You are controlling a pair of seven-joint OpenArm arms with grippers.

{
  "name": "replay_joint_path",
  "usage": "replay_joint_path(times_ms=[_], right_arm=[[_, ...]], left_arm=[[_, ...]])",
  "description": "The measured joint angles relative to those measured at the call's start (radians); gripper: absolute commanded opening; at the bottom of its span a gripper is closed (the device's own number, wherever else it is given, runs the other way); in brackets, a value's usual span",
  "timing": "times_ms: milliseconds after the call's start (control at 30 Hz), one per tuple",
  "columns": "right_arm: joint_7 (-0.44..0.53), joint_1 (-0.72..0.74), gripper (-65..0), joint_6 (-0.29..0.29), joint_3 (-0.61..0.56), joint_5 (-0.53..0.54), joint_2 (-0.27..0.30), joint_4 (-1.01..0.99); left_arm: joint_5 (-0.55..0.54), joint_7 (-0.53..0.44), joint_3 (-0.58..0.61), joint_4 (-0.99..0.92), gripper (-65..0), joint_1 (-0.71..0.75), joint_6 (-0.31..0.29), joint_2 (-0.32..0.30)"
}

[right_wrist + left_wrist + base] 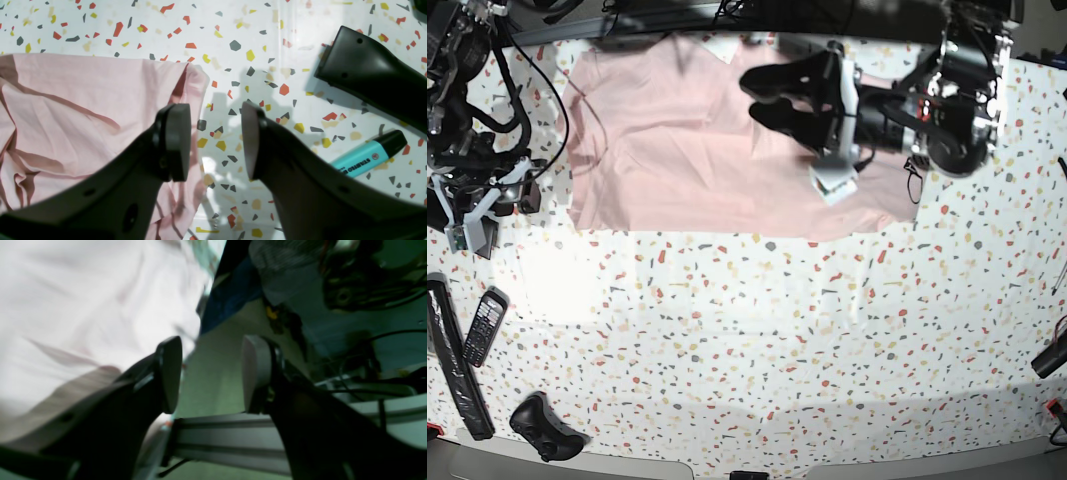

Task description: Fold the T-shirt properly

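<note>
Across the upper part of the base view, the T-shirt (687,150) lies spread on the speckled surface (757,340), pale pink and plain on the side that shows, with a straight lower edge and some soft creases. Above its upper right part hangs the left tool (762,95), dark and pointing to the left of the frame; in the left wrist view this left tool (211,373) has its two pads apart with nothing between them, and the blurred pink cloth (86,313) fills the upper left of that frame. At the left edge of the base view, the right tool (477,215) is held over the surface just beside the left border of the shirt. From the right wrist view, the right tool (217,141) is also open, its pads apart over the bare speckled surface (233,40), and a wrinkled corner of the T-shirt (83,110) lies at the left of the frame. A turquoise marker (367,153) with a black cap lies at the lower right there. Toward the lower left of the base view I see a small phone (483,325) and a black tape dispenser (545,428).
</note>
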Motion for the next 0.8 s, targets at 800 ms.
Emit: replay_joint_path(times_ms=[800], right_arm=[[-0.001, 0.0, -40.4, 0.0, 0.0, 0.047, 0.0, 0.0]], left_arm=[[1.238, -0.934, 0.0, -0.363, -37.1, -0.066, 0.243, -0.051]])
